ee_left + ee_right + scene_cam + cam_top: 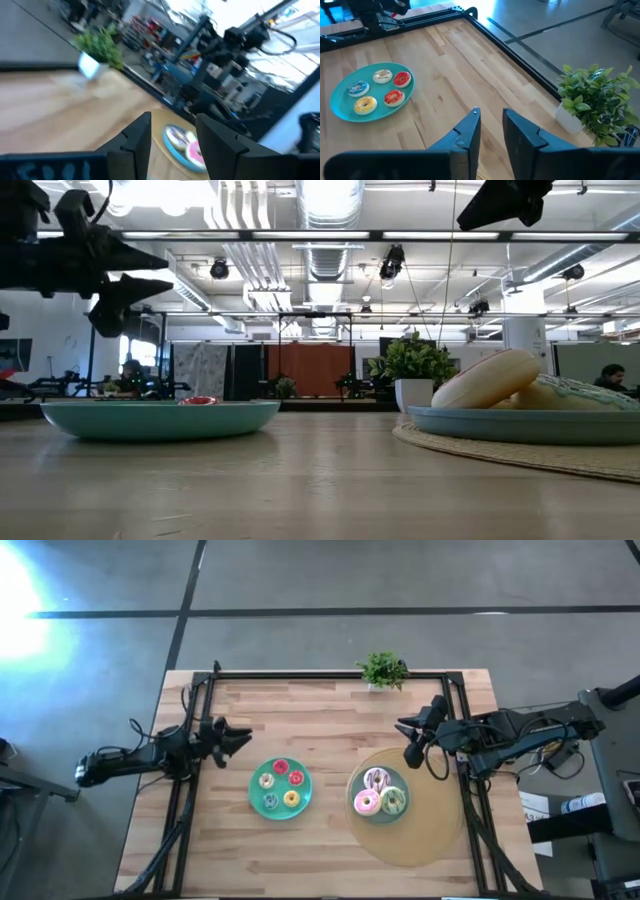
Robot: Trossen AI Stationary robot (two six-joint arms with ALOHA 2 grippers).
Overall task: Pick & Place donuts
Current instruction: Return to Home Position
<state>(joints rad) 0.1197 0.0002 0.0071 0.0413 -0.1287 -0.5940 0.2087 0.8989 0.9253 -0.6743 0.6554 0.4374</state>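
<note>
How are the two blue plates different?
The left plate holds five tiny donuts; the right plate holds three big frosted donuts. The right plate sits on a round mat; the left plate sits straight on the table. Both are round and teal.

Pale wood, teal gloss and matt black around a woven mat

The round mat (440, 832) looks like tan woven fibre, coarse at its edge in the low view. Under it the table (330, 715) is light jointed wood strips, smooth with a soft satin sheen. The teal plate on the mat (381, 820) and the teal plate left of the mat (340, 107) are smooth and mildly glossy. The large donuts (367, 803) on the mat's plate look smooth and softly shiny, as do the small donuts (394, 98). Beyond the mat, the black metal rails (300, 673) are matt, and the plant (592, 92) has waxy leaves in a matt white pot (568, 119). The floor (400, 580) is smooth grey concrete.
</note>
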